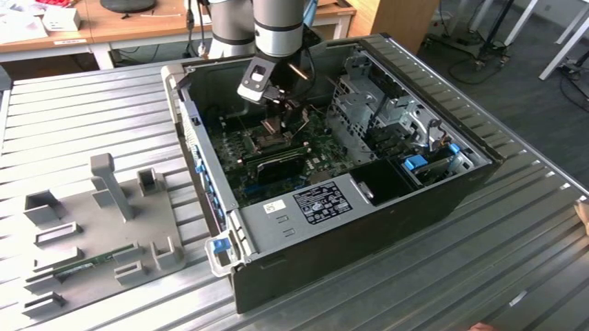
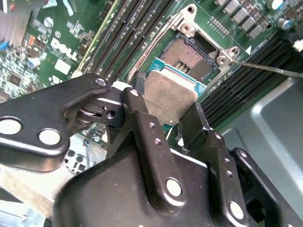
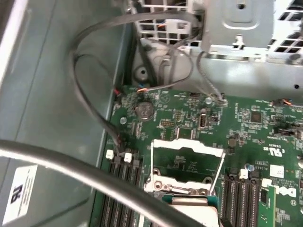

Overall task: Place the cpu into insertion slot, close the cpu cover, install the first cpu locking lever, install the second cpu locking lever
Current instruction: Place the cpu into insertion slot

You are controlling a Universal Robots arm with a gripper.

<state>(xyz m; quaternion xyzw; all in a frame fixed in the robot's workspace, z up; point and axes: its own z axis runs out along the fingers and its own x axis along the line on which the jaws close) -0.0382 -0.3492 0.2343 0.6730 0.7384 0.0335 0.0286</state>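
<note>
Black fingers point(image 2: 142, 127) of the gripper point(image 2: 165, 106) sit closest to the camera in the second wrist view. They are closed on two opposite edges of the chip point(image 2: 170, 92), a flat square with a pale metal top. The chip hangs tilted just over the socket point(image 2: 189, 54) and hides its near edge; whether the two touch I cannot tell. The socket's dark recess lies bare inside a silver rim on the green board point(image 2: 210, 12), with long black memory slots point(image 2: 118, 42) beside it. A thin lever rod point(image 2: 265, 67) runs out from one socket corner.

In the first wrist view the cover frame point(image 3: 187, 147) stands raised at the socket's far side, and the board shows through its cut-out middle. A gray cable point(image 3: 71, 165) crosses close to that camera.

In the exterior view the arm point(image 1: 276, 27) reaches down into an open computer case point(image 1: 432, 200) on a ribbed metal table point(image 1: 478, 276). A gray fixture plate point(image 1: 101, 234) lies at the exterior view's left.
</note>
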